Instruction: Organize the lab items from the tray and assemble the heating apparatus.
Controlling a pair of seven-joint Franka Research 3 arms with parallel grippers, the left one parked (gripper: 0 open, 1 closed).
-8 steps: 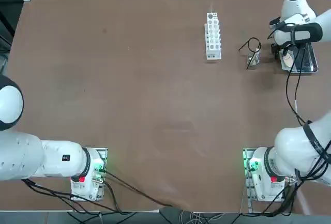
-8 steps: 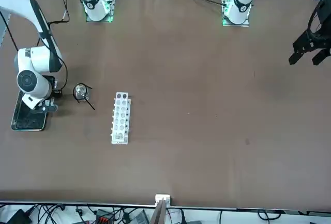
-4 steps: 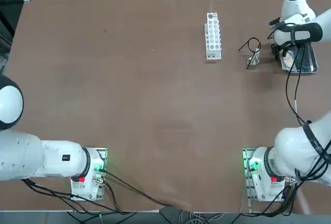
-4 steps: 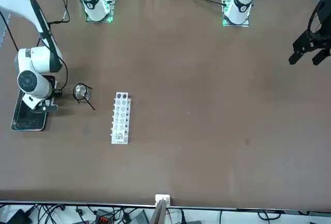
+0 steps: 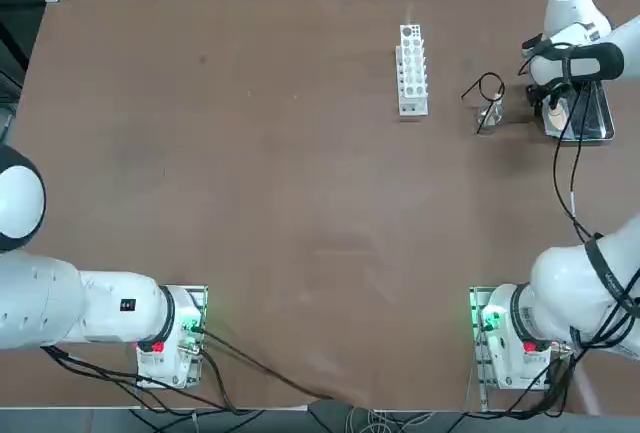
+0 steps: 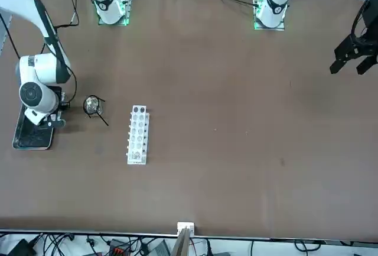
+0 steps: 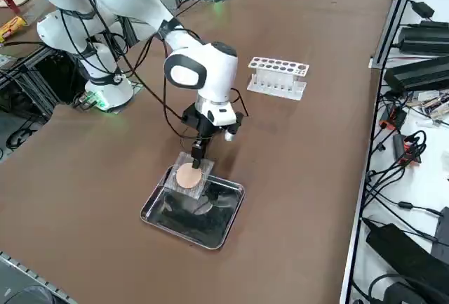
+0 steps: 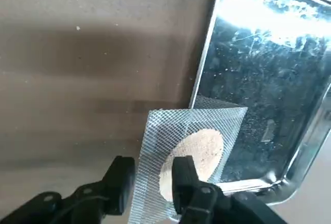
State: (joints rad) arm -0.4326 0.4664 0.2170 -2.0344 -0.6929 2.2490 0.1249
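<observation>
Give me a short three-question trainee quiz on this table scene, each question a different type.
1. True or false: the right gripper grips the square grey mesh with the round beige centre by one edge.
2. Where is the mesh? A) flat on the table; B) resting tilted on the shiny steel tray's rim; C) on the white holed test-tube rack.
3. Fill in: the thin black wire ring tripod stands between the rack and the ____.

Key: 1 false; 2 B; 3 tray.
</observation>
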